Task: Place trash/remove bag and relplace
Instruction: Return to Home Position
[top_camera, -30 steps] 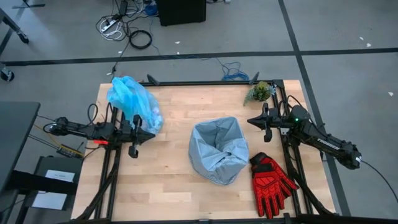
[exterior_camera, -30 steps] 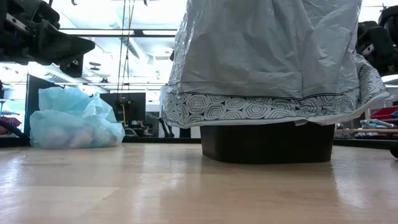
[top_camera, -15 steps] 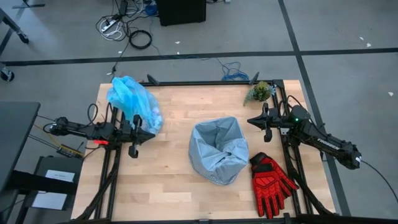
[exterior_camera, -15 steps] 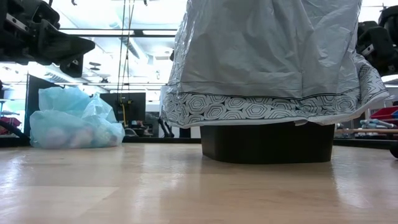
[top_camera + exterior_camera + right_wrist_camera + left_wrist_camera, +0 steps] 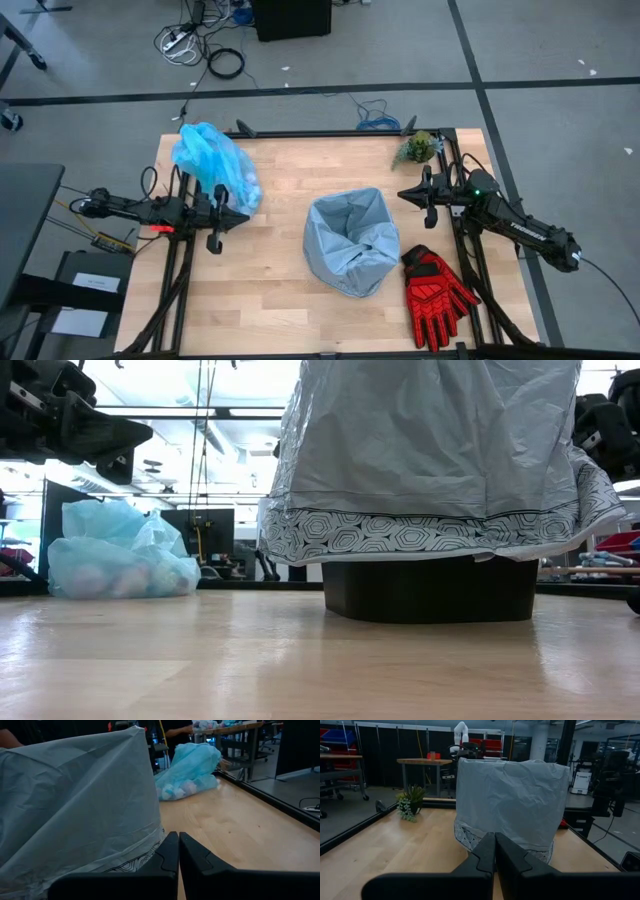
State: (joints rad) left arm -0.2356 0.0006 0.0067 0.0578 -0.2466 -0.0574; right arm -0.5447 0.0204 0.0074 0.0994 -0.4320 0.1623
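The bright cyan-blue bag (image 5: pixel 210 160) lies bunched on the table's far left corner, resting on its bulging bottom (image 5: pixel 120 575). Pale trash wads (image 5: pixel 180 787) show through its wall. In the table's middle stands a dark bin (image 5: pixel 430 590) lined with a paler grey-blue bag (image 5: pixel 350 242) that hangs over its rim. My left gripper (image 5: pixel 243 216) waits shut at the left edge, pointing level at the bin. My right gripper (image 5: pixel 403 193) waits shut at the right edge and also points toward the bin. Neither holds anything.
A red work glove (image 5: pixel 435 290) lies at the near right, beside the bin. A small green plant (image 5: pixel 420 147) stands at the far right corner. Bare wood lies between the bin and the cyan bag and along the near edge (image 5: pixel 250 310).
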